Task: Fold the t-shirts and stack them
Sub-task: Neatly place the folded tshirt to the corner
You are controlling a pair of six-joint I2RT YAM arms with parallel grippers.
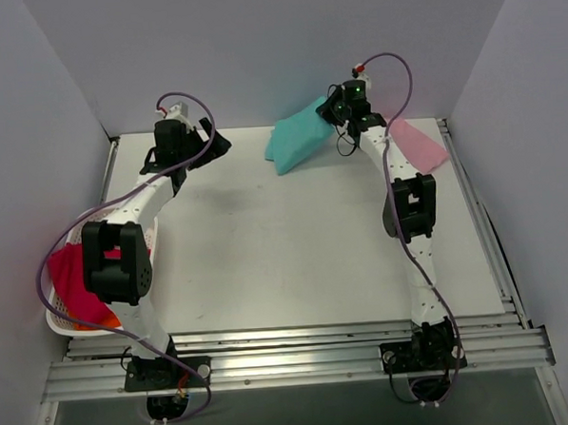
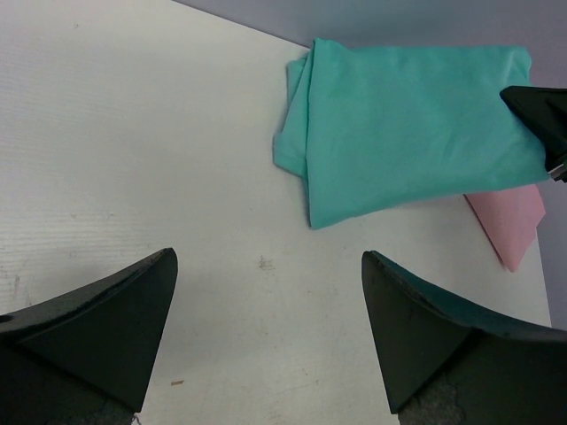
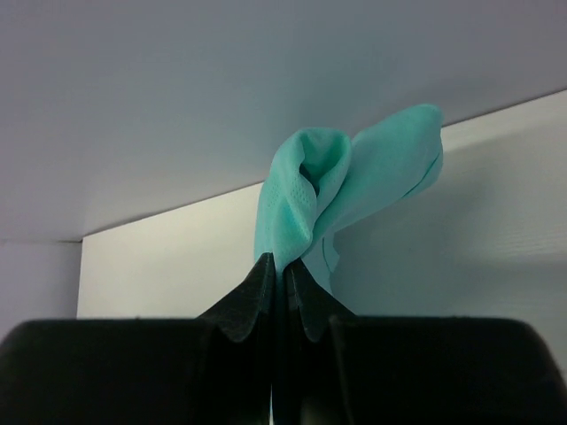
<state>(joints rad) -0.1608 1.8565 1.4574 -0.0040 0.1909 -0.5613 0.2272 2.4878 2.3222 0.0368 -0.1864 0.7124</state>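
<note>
A folded teal-green t-shirt (image 1: 297, 137) lies at the table's back middle, lifted at its right end. My right gripper (image 1: 338, 113) is shut on that end; the right wrist view shows fabric (image 3: 310, 190) pinched between the closed jaws (image 3: 280, 270). A folded pale pink t-shirt (image 1: 419, 145) lies behind and to the right, partly hidden by the right arm. In the left wrist view the teal shirt (image 2: 407, 124) overlaps the pink one (image 2: 514, 221). My left gripper (image 1: 214, 145) is open and empty at the back left, its fingers (image 2: 115, 328) wide apart above bare table.
A white lattice basket (image 1: 66, 324) with a magenta and orange cloth (image 1: 73, 281) sits at the left edge under the left arm. Grey walls close in the back and sides. A metal rail (image 1: 291, 350) runs along the near edge.
</note>
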